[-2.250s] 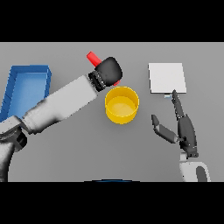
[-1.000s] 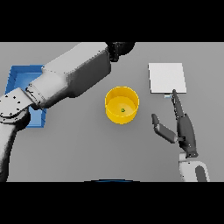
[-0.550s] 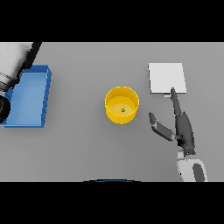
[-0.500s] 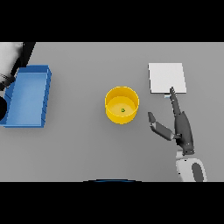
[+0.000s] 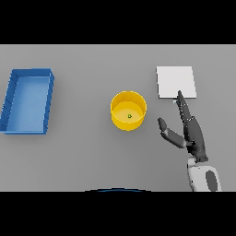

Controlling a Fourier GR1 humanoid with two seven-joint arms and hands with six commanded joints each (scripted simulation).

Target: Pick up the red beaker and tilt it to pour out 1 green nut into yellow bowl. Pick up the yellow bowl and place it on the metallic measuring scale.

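One green nut (image 5: 130, 116) inside the yellow bowl (image 5: 128, 110), frame centre | my right hand (image 5: 191, 133) lower right, fingers straight (thumb splayed toward bowl), holding nothing | scale (image 5: 175, 82) upper right | blue tray (image 5: 27, 101) left

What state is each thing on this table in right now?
yellow bowl: upright on the table, green nut inside.
blue tray: nothing visible in it.
metallic measuring scale: nothing on it.
right hand: open, fingers straight, holding nothing.
left hand: not in view.
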